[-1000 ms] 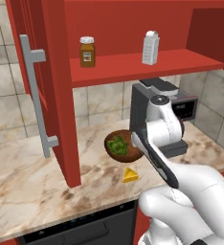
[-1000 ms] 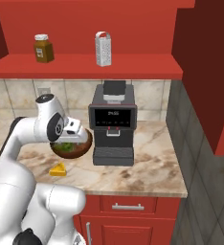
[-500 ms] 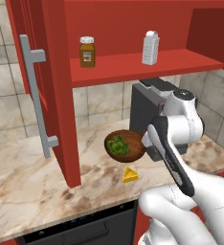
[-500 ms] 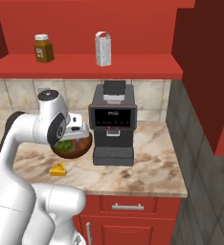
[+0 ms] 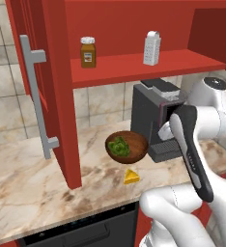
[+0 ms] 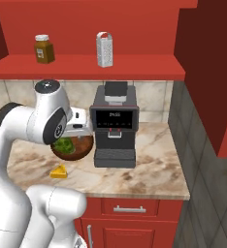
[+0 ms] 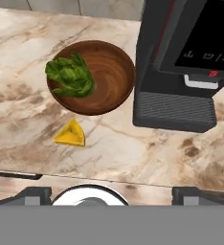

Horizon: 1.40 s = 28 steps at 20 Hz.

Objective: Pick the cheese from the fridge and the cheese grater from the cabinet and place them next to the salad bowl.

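Your end effector [image 7: 112, 194] hangs above the bench [image 7: 133, 153] with its jaws spread wide and nothing between them. The cheese [image 7: 71, 134] lies on the bench just beside the bowl [image 7: 109, 72], next to the coffee machine [image 7: 181, 62]. The grater [image 5: 152, 48] stands upright on the cabinet [image 5: 134, 65] shelf, well apart from the jar [image 5: 88, 52].
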### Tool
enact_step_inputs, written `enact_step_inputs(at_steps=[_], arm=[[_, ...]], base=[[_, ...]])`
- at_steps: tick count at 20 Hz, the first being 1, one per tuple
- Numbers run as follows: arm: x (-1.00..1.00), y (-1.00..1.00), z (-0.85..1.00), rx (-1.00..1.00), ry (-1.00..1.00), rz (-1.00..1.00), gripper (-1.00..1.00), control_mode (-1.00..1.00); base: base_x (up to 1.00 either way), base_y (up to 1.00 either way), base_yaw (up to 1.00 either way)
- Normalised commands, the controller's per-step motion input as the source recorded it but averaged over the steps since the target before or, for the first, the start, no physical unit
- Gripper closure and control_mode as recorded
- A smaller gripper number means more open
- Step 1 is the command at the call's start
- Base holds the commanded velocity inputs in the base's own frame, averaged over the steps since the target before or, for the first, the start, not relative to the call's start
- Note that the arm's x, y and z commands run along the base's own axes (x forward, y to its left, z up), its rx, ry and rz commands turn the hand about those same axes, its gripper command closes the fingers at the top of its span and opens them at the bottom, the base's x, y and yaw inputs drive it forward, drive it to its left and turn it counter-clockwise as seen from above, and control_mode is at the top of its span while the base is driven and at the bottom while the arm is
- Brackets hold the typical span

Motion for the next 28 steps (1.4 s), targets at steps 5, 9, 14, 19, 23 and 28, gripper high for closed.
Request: enact_step_inputs(at_steps=[5, 9, 14, 19, 23, 28], arm=[[-0.11, -0.04, 0.86, 0.04, -0.03, -0.13, -1.0, -1.0], [-0.32, 0.0, 0.69, 0.05, -0.09, -0.06, -1.0, -1.0], [-0.22, 0.0, 0.33, 0.05, -0.31, -0.05, -1.0, -1.0], [-0.28, -0.02, 0.59, 0.04, -0.34, -0.06, -1.0, -1.0], [-0.28, -0.14, 0.78, 0.04, -0.22, -0.04, -1.0, -1.0], [-0.07, -0.12, 0.59, 0.04, -0.18, -0.06, -1.0, -1.0]], base=[[0.0, 0.0, 0.0], [0.0, 0.0, 0.0], [0.0, 0.0, 0.0], [0.0, 0.0, 0.0], [0.0, 0.0, 0.0], [0.0, 0.0, 0.0]])
